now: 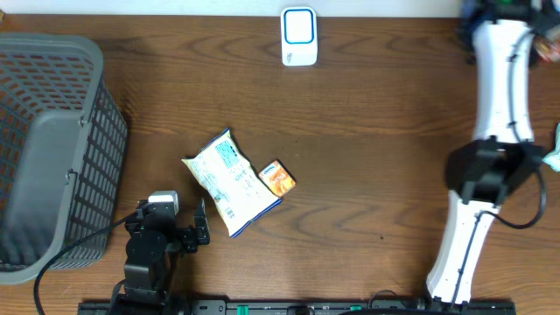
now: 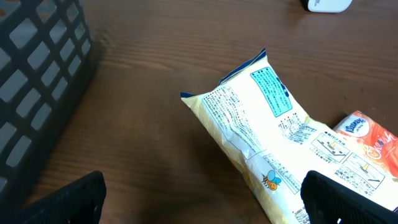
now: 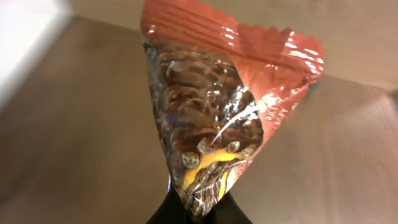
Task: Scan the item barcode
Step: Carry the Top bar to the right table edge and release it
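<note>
Right pincer point(image 3: 199, 214) is clamped on one end of a red snack packet point(image 3: 211, 106) at the right side of the desk point(image 1: 367, 105). Left pincer point(image 2: 205, 208) gapes apart, empty, low over the desk just short of a white-and-blue snack bag point(image 2: 261, 124).

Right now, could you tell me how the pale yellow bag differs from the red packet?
The pale yellow bag lies flat on the table; the red packet is pinched at one end by the right pincer. The pale yellow bag is opaque with printed text; the red packet has a printed picture of a chocolate bar. Both are snack wrappers.
</note>
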`<state>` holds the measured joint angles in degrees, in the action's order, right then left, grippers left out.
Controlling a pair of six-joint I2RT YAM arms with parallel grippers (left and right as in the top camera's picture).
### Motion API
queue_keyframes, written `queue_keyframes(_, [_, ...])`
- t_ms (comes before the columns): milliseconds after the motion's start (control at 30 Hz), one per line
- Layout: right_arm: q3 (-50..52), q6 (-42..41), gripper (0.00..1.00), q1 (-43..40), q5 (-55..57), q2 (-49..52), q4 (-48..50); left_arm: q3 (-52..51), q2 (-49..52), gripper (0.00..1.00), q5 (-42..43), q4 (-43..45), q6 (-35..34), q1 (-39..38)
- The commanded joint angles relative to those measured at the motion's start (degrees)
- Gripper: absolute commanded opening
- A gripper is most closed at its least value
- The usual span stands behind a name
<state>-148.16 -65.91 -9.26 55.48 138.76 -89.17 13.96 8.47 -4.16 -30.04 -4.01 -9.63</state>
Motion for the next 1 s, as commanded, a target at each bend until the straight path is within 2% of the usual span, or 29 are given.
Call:
queue_keyframes(0, [6.01, 0.66, 0.01, -5.99, -2.73, 0.61, 1.68, 0.83, -0.35, 0.99, 0.55, 0.07, 0.96, 0.13])
queue_keyframes(200, [18.62, 10.03, 0.02, -15.47, -9.79, 0.63, 13.0, 0.83, -0.35, 0.99, 0.55, 0.07, 0.96, 0.13])
queue_keyframes(333, [20.24, 16.46, 0.06, -19.37, -13.79, 0.63, 16.81, 0.83, -0.35, 0.99, 0.55, 0.07, 0.96, 0.13])
queue_keyframes(367, [19.76, 17.27, 0.11, -20.0, -15.45, 0.52, 16.98, 0.83, -0.35, 0.99, 0.55, 0.07, 0.96, 0.13])
queue_keyframes(467, [16.96, 20.0, 0.31, -21.2, -23.56, 0.44, 16.7, 0.83, -0.35, 0.99, 0.55, 0.07, 0.96, 0.13])
queue_keyframes(533, [14.08, 23.32, 0.57, -21.44, -29.92, 0.31, 16.02, 0.83, -0.35, 0.99, 0.55, 0.07, 0.96, 0.13])
queue_keyframes(567, [12.5, 25.24, 0.91, -21.44, -32.5, 0.31, 15.43, 0.83, -0.35, 0.99, 0.55, 0.07, 0.96, 0.13])
queue_keyframes(600, [10.6, 27.21, 0.98, -21.44, -35.04, 0.31, 14.34, 0.83, -0.35, 0.99, 0.55, 0.07, 0.96, 0.13])
queue_keyframes(733, [1.09, 35.93, 0.99, -21.27, -48.68, 0.28, 6.97, 0.83, -0.35, 0.99, 0.55, 0.07, 0.96, 0.13])
queue_keyframes(767, [-1.92, 37.35, 0.95, -21.16, -52.92, 0.24, 4.76, 0.83, -0.35, 0.99, 0.55, 0.07, 0.96, 0.13])
queue_keyframes(800, [-4.48, 37.75, 0.91, -21.03, -55.98, 0.2, 2.97, 0.83, -0.35, 0.99, 0.55, 0.07, 0.96, 0.13])
queue_keyframes(967, [-15.72, 37.73, 0.9, -18.62, -64.92, -2.54, -5.16, 0.83, -0.35, 0.99, 0.55, 0.07, 0.96, 0.13])
